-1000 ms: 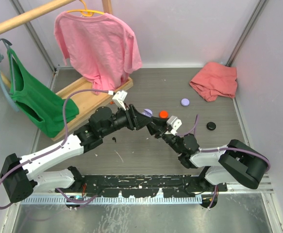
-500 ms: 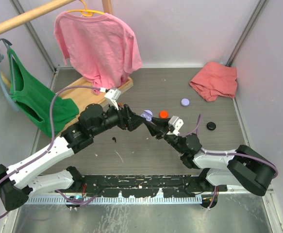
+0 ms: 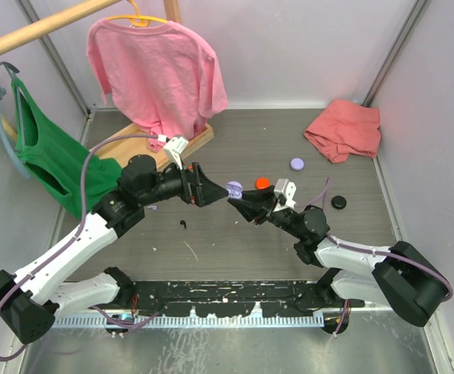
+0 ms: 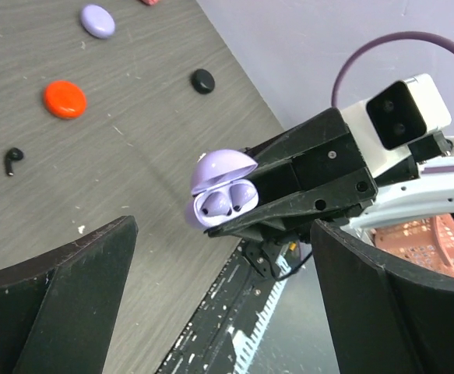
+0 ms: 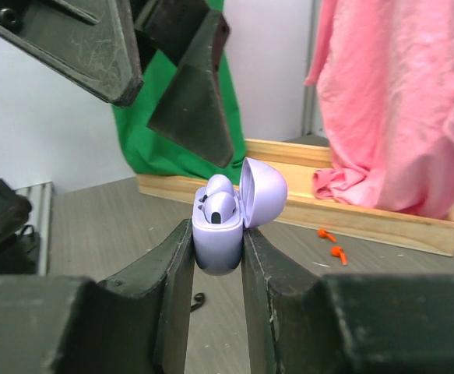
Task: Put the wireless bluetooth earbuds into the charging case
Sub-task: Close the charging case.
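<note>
My right gripper [image 3: 237, 202] [image 5: 216, 234] is shut on a lilac charging case [image 3: 234, 188] [image 4: 219, 199] [image 5: 219, 238], held above the table with its lid open. Two lilac earbuds [image 5: 220, 204] [image 4: 228, 201] sit inside it. My left gripper [image 3: 209, 193] [image 4: 223, 257] is open just left of the case, touching nothing. A black earbud [image 3: 182, 224] [image 4: 12, 160] [image 5: 198, 299] lies on the table. Two orange-red earbuds [image 5: 332, 243] lie near the wooden base.
An orange-red case [image 3: 262, 183] [image 4: 64, 99], a second lilac case [image 3: 297, 164] [image 4: 97, 20] and a black case [image 3: 338, 202] [image 4: 202, 80] lie on the table. A pink shirt [image 3: 160, 70], green garment [image 3: 55, 160] and wooden stand base [image 3: 145, 148] fill the back left; a salmon cloth [image 3: 343, 128] lies back right.
My left gripper has opened wide and drawn back to the left, away from the lilac case. The right gripper has kept its hold on the case and shifted slightly left.
</note>
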`<state>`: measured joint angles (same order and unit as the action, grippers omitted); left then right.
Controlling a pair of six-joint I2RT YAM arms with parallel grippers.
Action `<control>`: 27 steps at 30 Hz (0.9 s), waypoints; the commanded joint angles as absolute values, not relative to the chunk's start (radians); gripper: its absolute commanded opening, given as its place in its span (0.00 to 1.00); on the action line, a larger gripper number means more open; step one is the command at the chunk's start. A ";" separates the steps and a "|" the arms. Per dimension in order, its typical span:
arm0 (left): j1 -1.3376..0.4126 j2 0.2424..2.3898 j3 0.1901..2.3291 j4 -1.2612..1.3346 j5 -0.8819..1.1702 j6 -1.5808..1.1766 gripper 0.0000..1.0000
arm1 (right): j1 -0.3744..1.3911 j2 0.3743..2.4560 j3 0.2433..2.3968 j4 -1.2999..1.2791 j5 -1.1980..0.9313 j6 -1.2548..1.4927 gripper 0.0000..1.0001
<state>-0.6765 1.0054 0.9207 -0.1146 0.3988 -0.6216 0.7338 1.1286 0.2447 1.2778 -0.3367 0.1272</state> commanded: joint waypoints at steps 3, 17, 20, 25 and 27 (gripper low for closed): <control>-0.662 1.057 0.953 -0.044 0.516 -0.687 0.97 | 0.710 1.173 0.301 1.419 -0.484 0.273 0.01; -0.658 1.133 0.911 0.185 0.649 -0.845 0.88 | 0.692 1.270 0.334 1.534 -0.554 0.392 0.01; -0.658 1.134 0.906 0.222 0.669 -0.868 0.84 | 0.684 1.279 0.333 1.540 -0.555 0.404 0.01; -0.658 1.131 0.903 0.250 0.685 -0.887 0.81 | 0.671 1.291 0.329 1.542 -0.565 0.421 0.01; -0.658 1.128 0.904 0.255 0.687 -0.889 0.81 | 0.665 1.295 0.326 1.541 -0.572 0.427 0.01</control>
